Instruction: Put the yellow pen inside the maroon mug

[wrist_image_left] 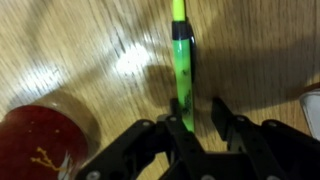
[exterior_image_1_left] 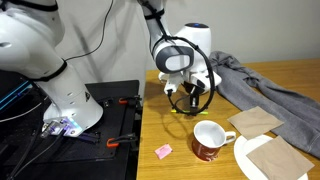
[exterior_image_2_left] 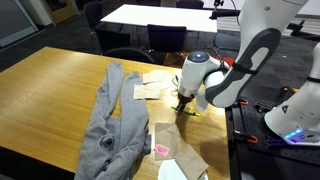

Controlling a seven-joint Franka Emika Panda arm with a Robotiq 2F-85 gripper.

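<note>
The yellow pen [wrist_image_left: 181, 60] lies flat on the wooden table, yellow-green with a dark part, running away from the wrist camera. My gripper [wrist_image_left: 198, 108] is low over the table and open. Its two fingers straddle the near end of the pen, which lies close against one finger, with a gap to the other. The maroon mug [exterior_image_1_left: 208, 140] stands upright on the table a short way from the gripper [exterior_image_1_left: 190, 98]. Its dark-red side with pale marks shows in the lower corner of the wrist view [wrist_image_left: 40, 145]. In an exterior view the pen shows under the gripper [exterior_image_2_left: 185, 103].
A grey cloth [exterior_image_1_left: 250, 78] lies crumpled on the table, also seen in an exterior view [exterior_image_2_left: 110, 120]. A white plate [exterior_image_1_left: 243, 160] with brown paper and a loose napkin [exterior_image_1_left: 255, 119] lie beside the mug. A small pink object [exterior_image_1_left: 163, 150] sits near the table edge.
</note>
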